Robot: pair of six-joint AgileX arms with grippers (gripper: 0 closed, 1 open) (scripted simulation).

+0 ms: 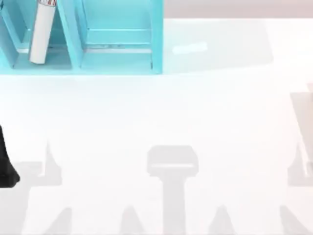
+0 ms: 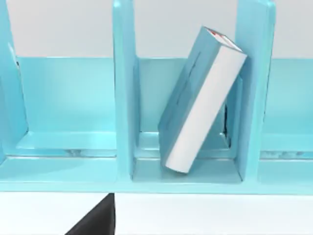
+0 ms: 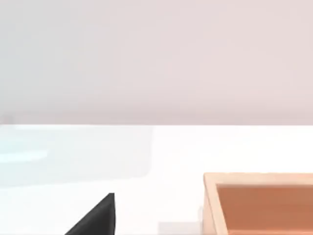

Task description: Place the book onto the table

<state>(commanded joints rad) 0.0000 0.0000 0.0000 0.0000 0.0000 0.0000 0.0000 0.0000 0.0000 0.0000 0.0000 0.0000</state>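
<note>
The book [image 2: 198, 100] stands in the middle compartment of the turquoise shelf unit [image 2: 124, 98], tilted with its top against a divider. Its teal cover and white page edges face me. From above, the book [image 1: 41, 32] looks like a white slab in the shelf unit [image 1: 117, 66] at the back left of the table [image 1: 161, 112]. My left gripper [image 2: 95, 221] is in front of the shelf, low over the table, apart from the book and holding nothing. The left arm [image 1: 7, 164] shows at the left edge. My right gripper [image 3: 95, 220] hovers over the table [image 3: 146, 156].
An open orange-brown box [image 3: 259, 200] sits on the table close to the right gripper. The shelf unit has empty compartments [image 2: 68, 103] on either side of the book. Broad bare white table lies in front of the shelf.
</note>
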